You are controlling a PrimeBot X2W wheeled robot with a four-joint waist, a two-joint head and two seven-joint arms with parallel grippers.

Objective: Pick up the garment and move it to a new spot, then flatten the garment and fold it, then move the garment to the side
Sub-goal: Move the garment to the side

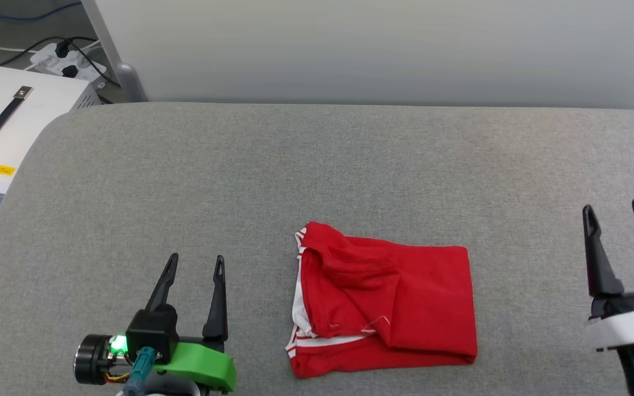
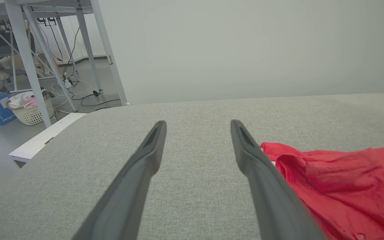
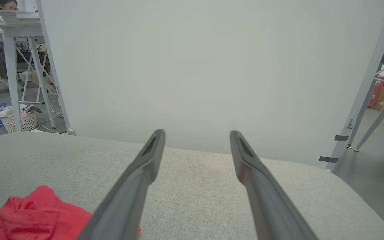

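Note:
The garment (image 1: 383,302) lies folded into a rough red rectangle on the grey table (image 1: 317,165), white and striped trim showing along its left edge. My left gripper (image 1: 196,264) stands open to the left of it, apart from the cloth, fingers pointing away from me. Far to the right, my right gripper (image 1: 614,212) is open too, well clear of the cloth. In the left wrist view the garment (image 2: 338,186) lies just right of the open left gripper (image 2: 197,125). In the right wrist view the garment (image 3: 35,216) is at the lower left of the open right gripper (image 3: 197,135).
A white box with a handle (image 1: 9,126) and a power strip (image 1: 66,60) sit off the table's left edge. A pale partition wall (image 1: 383,49) stands behind the table. A laundry basket (image 2: 32,108) and table legs are on the floor beyond, where a person sits far back.

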